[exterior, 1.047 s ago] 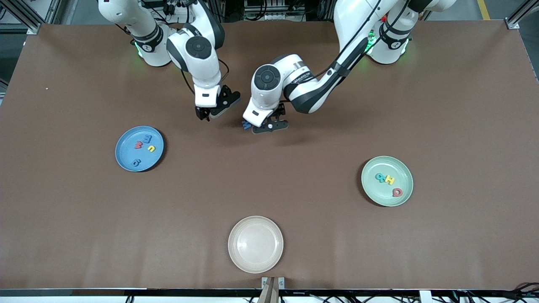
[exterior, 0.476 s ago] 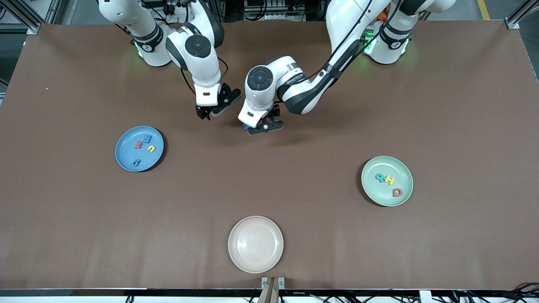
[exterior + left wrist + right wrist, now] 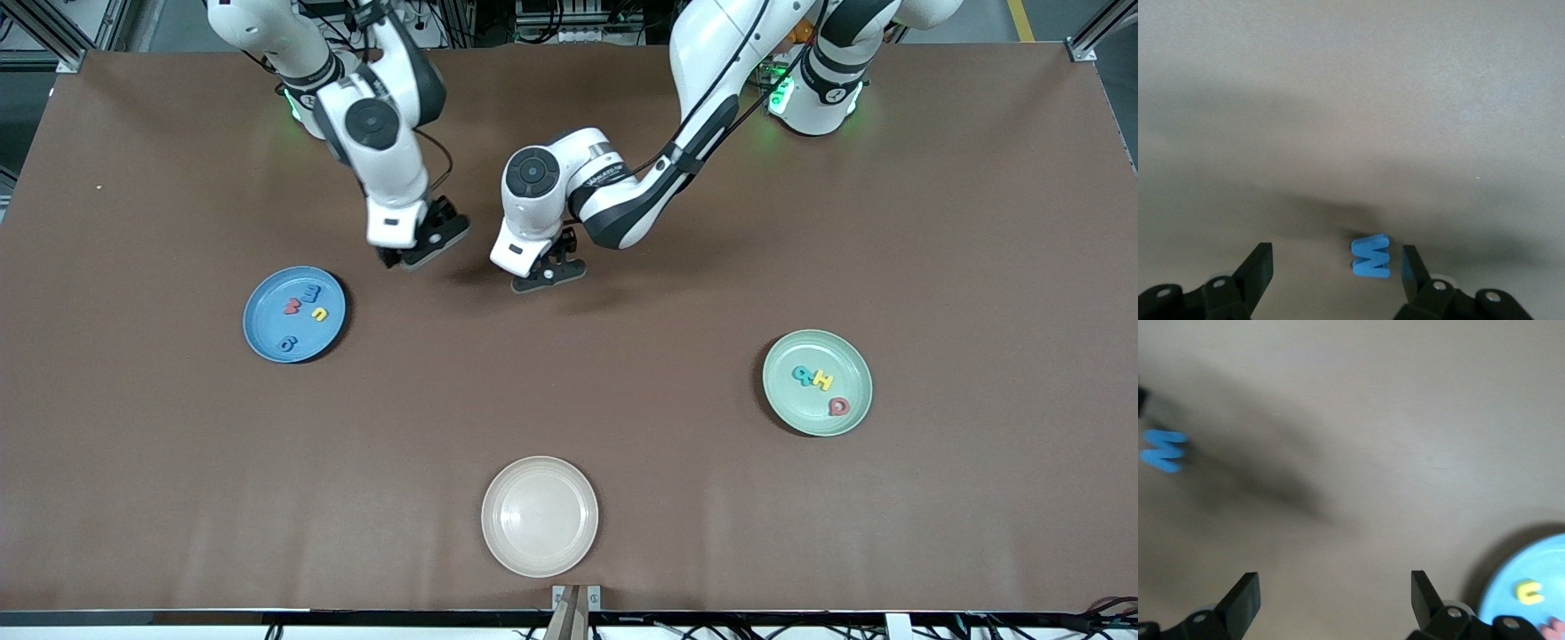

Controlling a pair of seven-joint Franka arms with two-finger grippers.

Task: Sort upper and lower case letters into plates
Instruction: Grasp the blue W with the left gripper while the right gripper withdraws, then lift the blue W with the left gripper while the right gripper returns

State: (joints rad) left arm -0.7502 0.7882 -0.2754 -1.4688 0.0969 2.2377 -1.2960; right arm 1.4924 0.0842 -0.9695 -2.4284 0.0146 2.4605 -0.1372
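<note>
**A:** What had just changed?

**B:** Over the last second both arms had swung toward the right arm's end of the counter. The left gripper was still coming down over the blue letter, which lay on the counter. The right gripper had drifted away from it, toward the blue plate.

**A:** Meaning?

**B:** I'd judge the left arm was starting a pick of that last loose letter. The blue plate already carried four letters and the green plate three. The cream plate carried nothing.

**A:** And the fingers?

**B:** The left fingers stood apart, the letter well below them, touched by neither. They weren't clamped. The right fingers were spread wide, holding nothing, over bare counter just beside the blue plate's rim.

**A:** Which plate would it go to?

**B:** It read as W or M; I couldn't tell its case.
</note>
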